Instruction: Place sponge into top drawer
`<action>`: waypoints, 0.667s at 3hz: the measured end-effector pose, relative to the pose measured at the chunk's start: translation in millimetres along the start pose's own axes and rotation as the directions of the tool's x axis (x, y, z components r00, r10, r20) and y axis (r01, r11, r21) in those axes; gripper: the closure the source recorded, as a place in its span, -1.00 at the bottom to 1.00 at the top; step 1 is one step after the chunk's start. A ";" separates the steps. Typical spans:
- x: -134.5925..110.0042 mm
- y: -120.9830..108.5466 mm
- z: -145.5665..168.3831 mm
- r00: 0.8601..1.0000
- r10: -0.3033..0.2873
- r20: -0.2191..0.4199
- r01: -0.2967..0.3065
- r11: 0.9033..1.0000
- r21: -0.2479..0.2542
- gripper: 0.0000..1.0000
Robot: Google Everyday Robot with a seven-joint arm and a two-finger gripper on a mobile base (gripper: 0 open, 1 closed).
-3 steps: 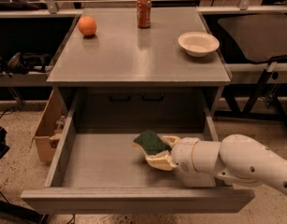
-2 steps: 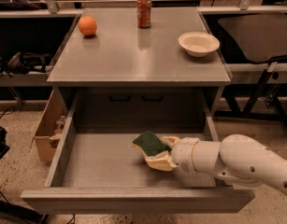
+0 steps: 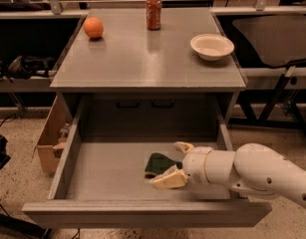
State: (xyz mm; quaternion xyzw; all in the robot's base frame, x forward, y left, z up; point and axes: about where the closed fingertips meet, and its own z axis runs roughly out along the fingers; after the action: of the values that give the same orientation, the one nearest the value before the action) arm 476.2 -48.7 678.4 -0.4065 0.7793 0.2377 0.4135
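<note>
The top drawer (image 3: 142, 214) is pulled out wide below the grey cabinet top. The sponge (image 3: 158, 163), dark green side up, lies on the drawer floor right of the middle. My gripper (image 3: 175, 163) reaches into the drawer from the right on its white arm. Its two pale fingers (image 3: 167, 179) stand spread apart, one behind the sponge and one in front of it. The gripper is open and the sponge rests between the fingers.
On the cabinet top (image 3: 142, 63) stand an orange fruit (image 3: 93, 27), a red can (image 3: 153, 5) and a white bowl (image 3: 212, 46). A cardboard box (image 3: 50, 143) sits on the floor to the left of the drawer. Dark tables flank the cabinet.
The fingers have spread apart and let go of the sponge, which has dropped slightly onto the drawer floor. The arm has stayed nearly in place.
</note>
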 end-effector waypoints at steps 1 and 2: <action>0.0 0.0 0.0 1.000 0.000 0.000 0.000 1.000 0.000 -1.00; -6.1 -3.3 -6.7 1.000 -0.017 -0.014 0.017 1.000 -0.022 -1.00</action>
State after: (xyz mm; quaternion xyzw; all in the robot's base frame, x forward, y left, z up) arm 477.9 -52.6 687.1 -0.4192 0.7762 0.2397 0.4053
